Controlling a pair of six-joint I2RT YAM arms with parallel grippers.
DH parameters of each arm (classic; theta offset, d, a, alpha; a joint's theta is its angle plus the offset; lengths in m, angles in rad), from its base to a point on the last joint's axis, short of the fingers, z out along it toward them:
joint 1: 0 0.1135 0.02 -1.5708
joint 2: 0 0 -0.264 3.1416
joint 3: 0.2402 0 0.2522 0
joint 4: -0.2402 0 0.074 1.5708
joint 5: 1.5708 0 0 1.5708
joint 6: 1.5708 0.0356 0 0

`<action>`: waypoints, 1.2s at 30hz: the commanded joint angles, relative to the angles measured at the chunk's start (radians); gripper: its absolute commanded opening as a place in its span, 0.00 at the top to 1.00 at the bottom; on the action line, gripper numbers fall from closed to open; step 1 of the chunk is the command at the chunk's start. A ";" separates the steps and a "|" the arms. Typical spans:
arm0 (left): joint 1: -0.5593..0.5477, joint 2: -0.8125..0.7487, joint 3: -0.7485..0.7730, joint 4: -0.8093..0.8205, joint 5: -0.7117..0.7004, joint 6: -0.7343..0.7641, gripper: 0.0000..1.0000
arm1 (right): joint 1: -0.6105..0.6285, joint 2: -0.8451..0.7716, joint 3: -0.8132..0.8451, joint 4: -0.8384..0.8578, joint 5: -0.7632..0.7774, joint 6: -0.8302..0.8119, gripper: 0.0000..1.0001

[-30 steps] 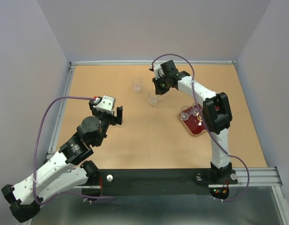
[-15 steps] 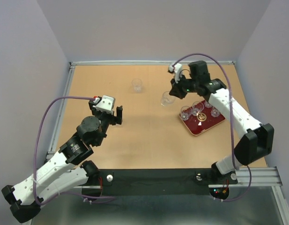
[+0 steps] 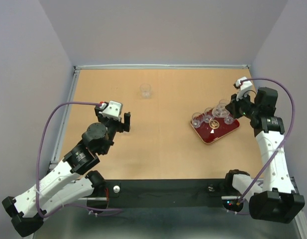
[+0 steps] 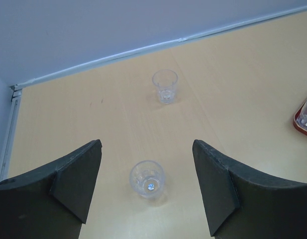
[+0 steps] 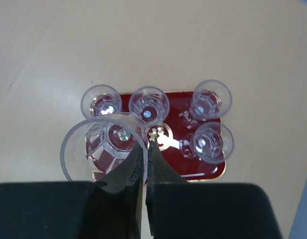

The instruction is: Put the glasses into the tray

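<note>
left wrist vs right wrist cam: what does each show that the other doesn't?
Left wrist only: a near glass framed by the open left hand, and a far glass, on the table. Right wrist only: the right hand pinching the held glass by its rim, four standing glasses, the gold emblem. Both: the tray, only a corner in the left wrist view.

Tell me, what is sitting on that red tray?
Four glasses stand upright on the tray near its gold emblem. A fifth glass, pinched by the right gripper, obscures the corner beneath it.
</note>
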 commanded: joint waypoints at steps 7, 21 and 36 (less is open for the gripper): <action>0.003 -0.012 -0.014 0.058 0.022 -0.001 0.15 | -0.072 -0.090 -0.115 0.017 0.199 0.087 0.99; 0.003 -0.043 -0.014 0.056 0.042 -0.002 0.15 | -0.086 0.022 -0.185 0.061 0.248 0.112 0.97; 0.003 -0.035 -0.018 0.058 0.039 -0.005 0.15 | -0.086 0.183 -0.233 0.233 0.216 0.126 0.94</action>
